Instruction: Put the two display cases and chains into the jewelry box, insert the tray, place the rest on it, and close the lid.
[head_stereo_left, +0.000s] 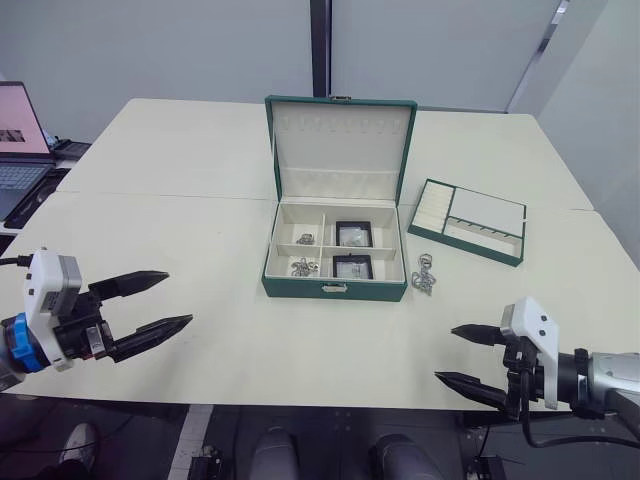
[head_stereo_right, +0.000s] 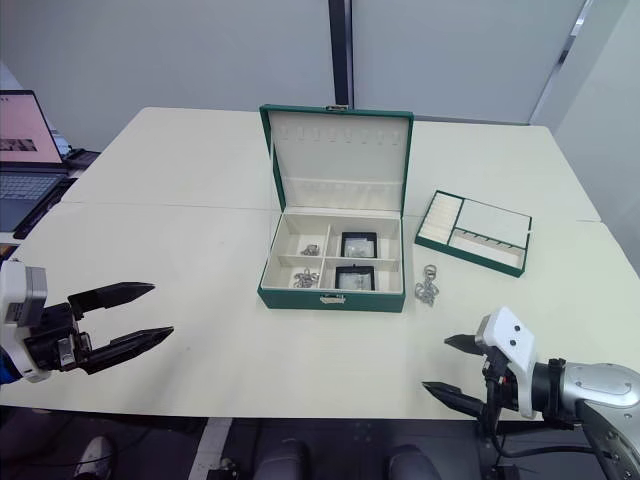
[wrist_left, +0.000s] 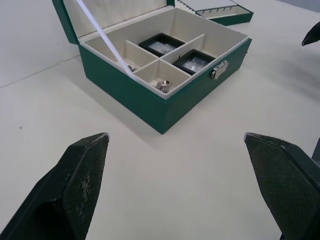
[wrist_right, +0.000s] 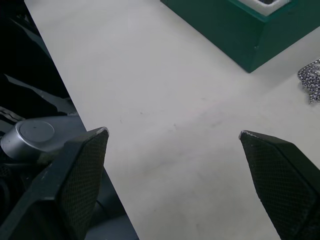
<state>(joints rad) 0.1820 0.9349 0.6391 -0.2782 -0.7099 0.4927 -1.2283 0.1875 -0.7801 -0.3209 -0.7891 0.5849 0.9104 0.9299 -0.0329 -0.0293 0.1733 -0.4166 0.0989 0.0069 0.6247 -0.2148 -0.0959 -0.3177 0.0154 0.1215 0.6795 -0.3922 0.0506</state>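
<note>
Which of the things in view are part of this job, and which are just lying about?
Job: jewelry box, open lid, two display cases and chains inside it, loose chain on the table, tray.
Lying about: laptop.

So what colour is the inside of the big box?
Cream inside the jewelry box, with dark green outside walls. The left wrist view shows it best.
</note>
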